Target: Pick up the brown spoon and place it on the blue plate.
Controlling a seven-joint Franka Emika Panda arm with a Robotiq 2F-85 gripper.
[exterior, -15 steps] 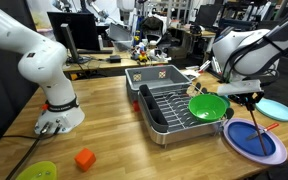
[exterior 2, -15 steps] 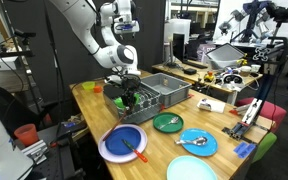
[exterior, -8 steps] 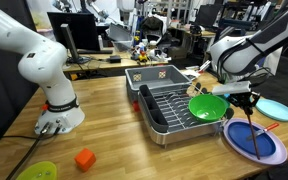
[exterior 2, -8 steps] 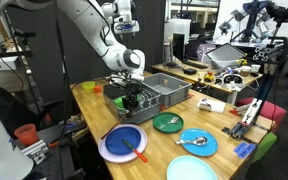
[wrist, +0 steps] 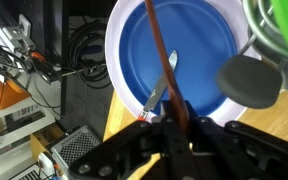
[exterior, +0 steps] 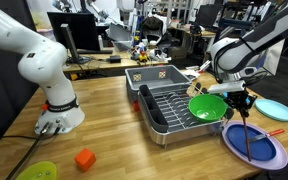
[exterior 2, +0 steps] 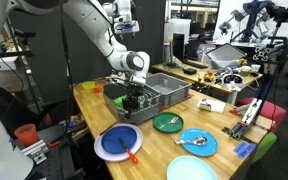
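My gripper [exterior: 236, 100] is shut on the brown spoon [wrist: 162, 45] and holds it by one end above the blue plate [exterior: 274, 155]. The long dark reddish-brown spoon hangs down over the plate's deep-blue middle [wrist: 209, 40]; I cannot tell whether its lower end touches the plate. In the wrist view the black jaws [wrist: 179, 120] pinch the spoon at the plate's near rim. The gripper [exterior 2: 134, 98] and the plate [exterior 2: 109, 145] also show in the other exterior view. A thin orange-red-handled utensil [wrist: 162, 90] lies on the plate beside the spoon.
A green bowl [exterior: 208, 106] sits at the corner of the black dish rack [exterior: 169, 112], right beside the gripper. A light cyan plate [exterior: 276, 109] lies behind the blue plate. An orange block [exterior: 84, 158] and a yellow-green bowl [exterior: 36, 172] are near the table's front.
The gripper has moved down and slightly towards the dish rack with the spoon in it, bringing the spoon over the blue plate's middle. It stayed shut.
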